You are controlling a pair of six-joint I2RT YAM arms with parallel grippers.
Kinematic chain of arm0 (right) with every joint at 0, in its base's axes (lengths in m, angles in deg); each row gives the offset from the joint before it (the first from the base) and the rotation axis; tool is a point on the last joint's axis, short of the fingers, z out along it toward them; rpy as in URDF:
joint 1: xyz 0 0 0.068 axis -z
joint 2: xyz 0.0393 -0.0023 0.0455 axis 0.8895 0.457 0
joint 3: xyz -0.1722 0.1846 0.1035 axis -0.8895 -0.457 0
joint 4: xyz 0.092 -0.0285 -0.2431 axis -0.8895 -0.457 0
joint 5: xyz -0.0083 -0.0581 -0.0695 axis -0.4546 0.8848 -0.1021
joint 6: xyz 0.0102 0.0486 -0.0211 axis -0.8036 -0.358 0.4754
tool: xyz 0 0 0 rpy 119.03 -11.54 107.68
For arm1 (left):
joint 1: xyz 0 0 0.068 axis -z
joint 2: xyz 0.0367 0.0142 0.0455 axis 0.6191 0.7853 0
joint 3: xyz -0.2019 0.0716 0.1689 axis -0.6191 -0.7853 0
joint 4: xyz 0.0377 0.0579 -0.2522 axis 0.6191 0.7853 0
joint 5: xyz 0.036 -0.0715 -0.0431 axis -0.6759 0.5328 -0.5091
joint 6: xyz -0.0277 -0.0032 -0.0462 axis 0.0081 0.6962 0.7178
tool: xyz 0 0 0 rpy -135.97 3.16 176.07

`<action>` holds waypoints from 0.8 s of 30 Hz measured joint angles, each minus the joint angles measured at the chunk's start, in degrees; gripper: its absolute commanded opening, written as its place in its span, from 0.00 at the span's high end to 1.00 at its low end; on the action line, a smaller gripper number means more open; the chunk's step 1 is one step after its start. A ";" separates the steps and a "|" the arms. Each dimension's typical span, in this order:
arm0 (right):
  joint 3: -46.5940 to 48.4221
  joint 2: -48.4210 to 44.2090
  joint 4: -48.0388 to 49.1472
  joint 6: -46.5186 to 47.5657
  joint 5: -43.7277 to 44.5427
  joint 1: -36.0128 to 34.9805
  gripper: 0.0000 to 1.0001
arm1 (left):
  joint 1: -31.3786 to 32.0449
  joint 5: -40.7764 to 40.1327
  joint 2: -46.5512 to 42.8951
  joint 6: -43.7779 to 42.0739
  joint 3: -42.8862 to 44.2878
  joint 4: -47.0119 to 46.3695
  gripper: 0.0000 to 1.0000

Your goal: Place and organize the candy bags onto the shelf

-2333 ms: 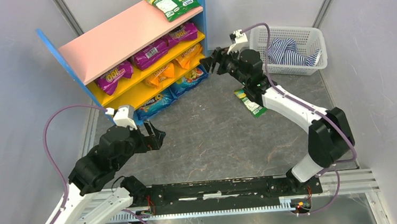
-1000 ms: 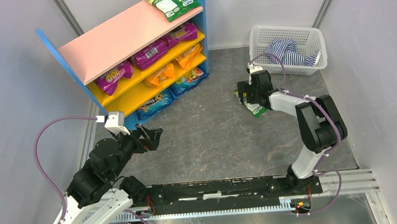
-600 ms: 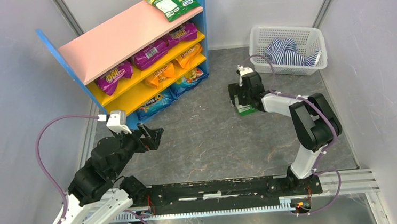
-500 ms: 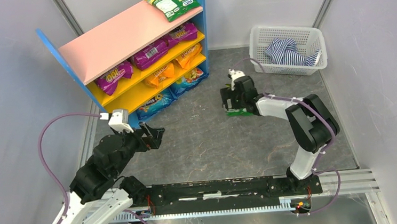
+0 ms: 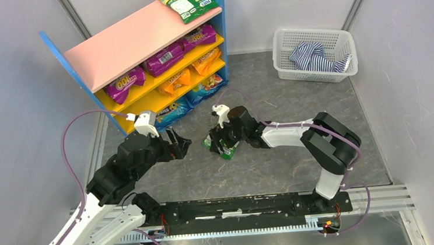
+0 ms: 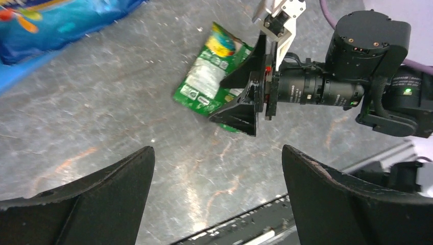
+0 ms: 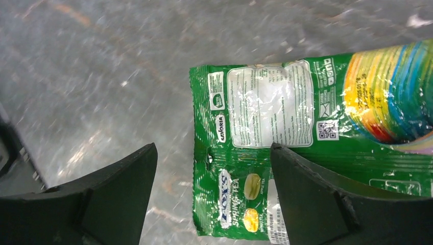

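The shelf (image 5: 132,44) stands at the back left. A green candy bag (image 5: 187,2) lies on its pink top, and purple (image 5: 163,57), orange (image 5: 176,79) and blue (image 5: 170,111) bags fill its yellow boards. Another green candy bag (image 5: 226,152) (image 6: 212,71) (image 7: 265,107) lies flat on the grey floor. My right gripper (image 5: 222,141) (image 7: 210,153) sits low over its end, open, one finger over the bag and the other over bare floor. My left gripper (image 5: 178,146) (image 6: 217,153) hovers just left of it, open and empty.
A white mesh basket (image 5: 311,31) with a striped cloth (image 5: 315,56) stands at the back right. The black base rail (image 5: 245,208) runs along the near edge. Grey walls close in on both sides.
My right gripper has swept left along the floor, and the green bag has slid with it from near the basket to the middle. The left gripper has moved right, towards the bag.
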 measured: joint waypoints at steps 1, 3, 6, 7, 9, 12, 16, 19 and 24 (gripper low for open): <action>-0.63 -0.55 0.37 0.09 -1.42 -0.26 0.12 | 0.00 0.79 0.46 1.09 0.00 -0.09 0.00; -2.95 -3.19 -0.09 0.81 -3.54 -0.46 0.11 | 0.00 2.38 1.22 3.39 -0.20 -0.87 0.00; -4.11 -7.93 -4.20 2.84 -3.04 -0.31 0.09 | 0.00 4.20 1.57 6.91 -1.77 -3.21 0.01; -4.09 -9.64 -5.07 3.69 -2.23 -0.09 0.09 | 0.00 4.72 1.60 8.55 -3.15 -4.55 0.01; -4.04 -12.22 -6.19 4.81 -1.18 0.87 0.10 | 0.00 5.99 2.12 11.06 -5.84 -6.34 0.02; -4.20 -14.45 -6.58 5.42 -0.55 4.07 0.10 | 0.00 8.33 5.51 14.62 -10.03 -9.07 0.02; -10.23 -17.07 -3.34 3.82 -1.01 9.73 0.11 | 0.00 10.58 13.07 17.66 -12.57 -11.98 0.02; -16.92 -18.53 -1.88 1.77 -1.64 13.70 0.11 | 0.00 12.09 20.59 18.25 -12.70 -14.43 0.02; -21.46 -19.43 -0.13 -0.44 -2.47 15.74 0.18 | 0.00 13.68 33.00 18.10 -10.99 -18.45 0.04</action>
